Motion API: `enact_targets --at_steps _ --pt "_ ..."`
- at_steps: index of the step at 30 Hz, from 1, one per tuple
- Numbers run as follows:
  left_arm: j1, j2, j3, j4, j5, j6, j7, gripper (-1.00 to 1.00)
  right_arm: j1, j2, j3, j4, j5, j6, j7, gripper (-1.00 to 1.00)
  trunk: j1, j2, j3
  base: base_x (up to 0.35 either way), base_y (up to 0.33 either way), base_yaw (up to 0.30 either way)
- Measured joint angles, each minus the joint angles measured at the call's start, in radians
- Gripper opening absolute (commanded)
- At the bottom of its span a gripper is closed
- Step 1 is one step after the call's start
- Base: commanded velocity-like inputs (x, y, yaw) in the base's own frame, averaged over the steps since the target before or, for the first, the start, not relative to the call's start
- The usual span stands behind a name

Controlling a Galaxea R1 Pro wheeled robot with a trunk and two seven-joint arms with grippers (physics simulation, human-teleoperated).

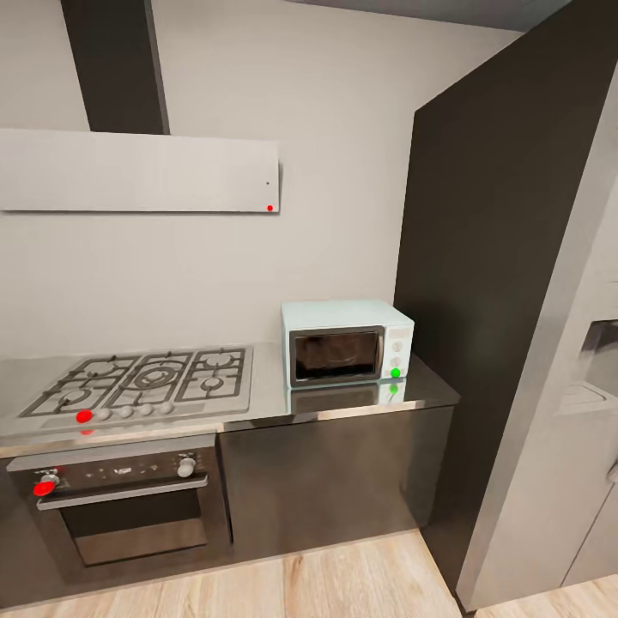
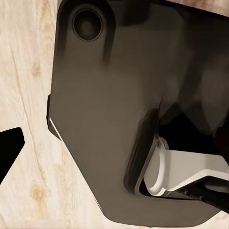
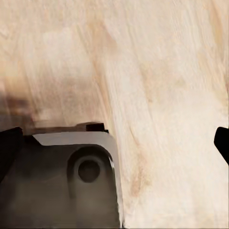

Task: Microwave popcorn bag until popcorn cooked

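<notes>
The pale mint-blue microwave [image 1: 346, 342] stands on the grey countertop [image 1: 266, 403] against the white wall, its glass door shut and a green dot lit at its lower right. The popcorn bag and the popcorn are out of view. In the left wrist view, my left gripper [image 2: 117, 143] hangs over the robot's dark base [image 2: 95, 119], one dark fingertip [image 2: 9, 148] at each edge of the picture, wide apart with nothing between them. Seen from the right wrist, my right gripper [image 3: 114, 140] points at the light wood floor [image 3: 157, 86], open and empty.
A steel gas hob [image 1: 146, 378] lies left of the microwave, above a dark built-in oven [image 1: 129, 506]. A flat white extractor hood [image 1: 137, 172] hangs over the hob. A tall dark cabinet [image 1: 489, 257] and a grey fridge [image 1: 558, 446] close off the right side.
</notes>
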Motion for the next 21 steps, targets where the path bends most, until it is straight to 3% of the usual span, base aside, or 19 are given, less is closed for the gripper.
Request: enact_targets --at_steps 3,5,21 --pt "0.000 0.000 0.000 0.000 0.000 0.000 0.000 1.00 0.083 0.007 0.001 0.002 0.001 0.082 -0.002 1.00 0.000 0.000 0.000 0.000 0.000 0.000" --pt "0.000 0.000 0.000 0.000 0.000 0.000 0.000 1.00 0.101 0.009 0.002 0.002 0.002 0.111 -0.002 1.00 0.000 0.000 0.000 0.000 0.000 0.000" --pt "0.000 0.000 0.000 0.000 0.000 0.000 0.000 1.00 0.111 0.008 -0.007 -0.023 0.002 0.100 -0.004 1.00 0.000 0.000 0.000 0.000 0.000 0.000"
